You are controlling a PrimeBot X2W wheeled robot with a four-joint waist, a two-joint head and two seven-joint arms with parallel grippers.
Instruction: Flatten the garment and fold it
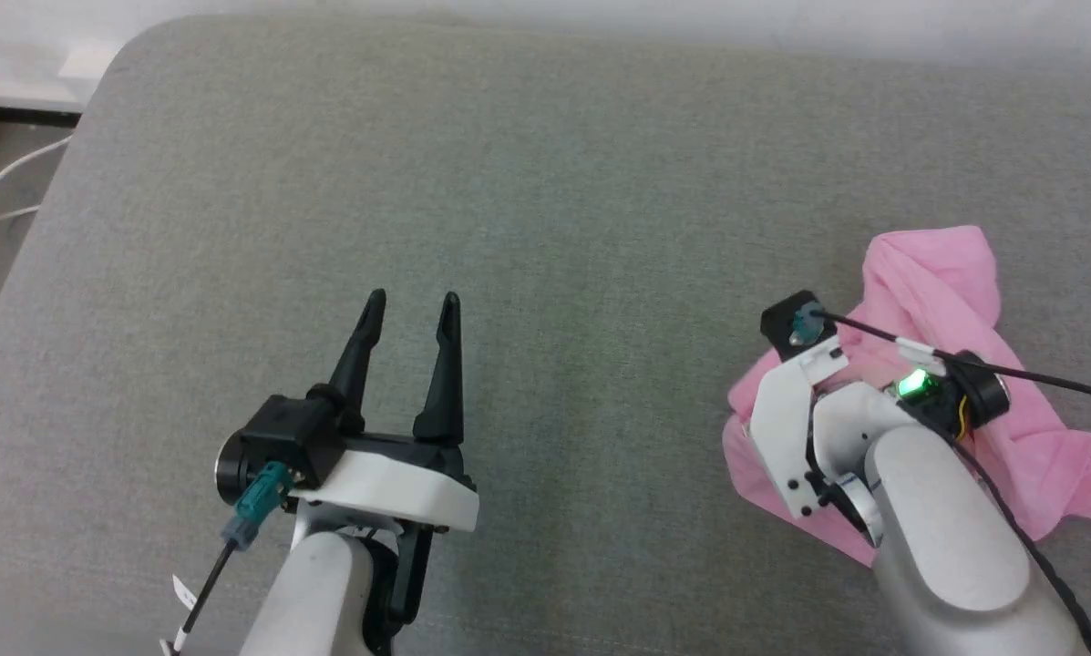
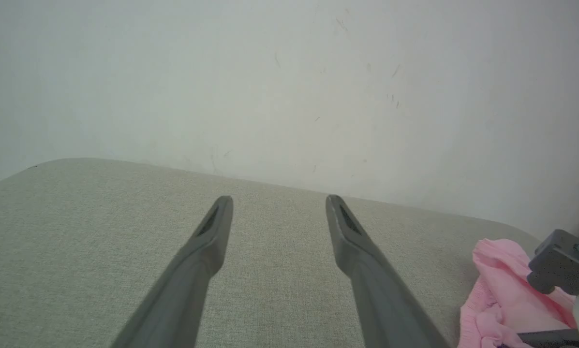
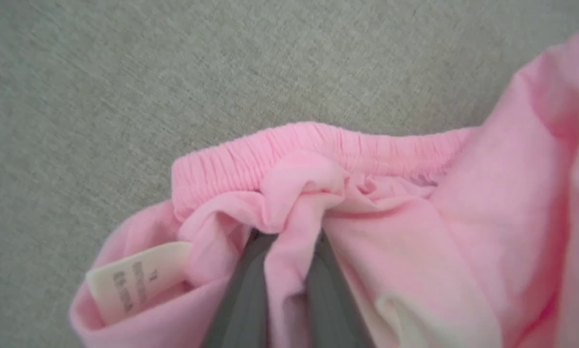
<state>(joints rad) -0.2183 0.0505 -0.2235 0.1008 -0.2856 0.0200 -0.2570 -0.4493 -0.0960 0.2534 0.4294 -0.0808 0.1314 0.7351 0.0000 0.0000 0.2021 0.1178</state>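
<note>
The right gripper [image 3: 288,238], bottom centre of its wrist view, has its dark fingers [image 3: 245,299] pinched on a ridge of the light pink, thin, soft cloth garment [image 3: 463,217] just below its gathered elastic edge [image 3: 318,145]; how many layers, I cannot tell. Light and limp, it will likely sag and bunch, so the firmer elastic looks the surest hold. It lies crumpled at the head view's right on a grey woven cushion [image 1: 545,182]. The left gripper [image 1: 414,298], lower left, gapes empty.
</note>
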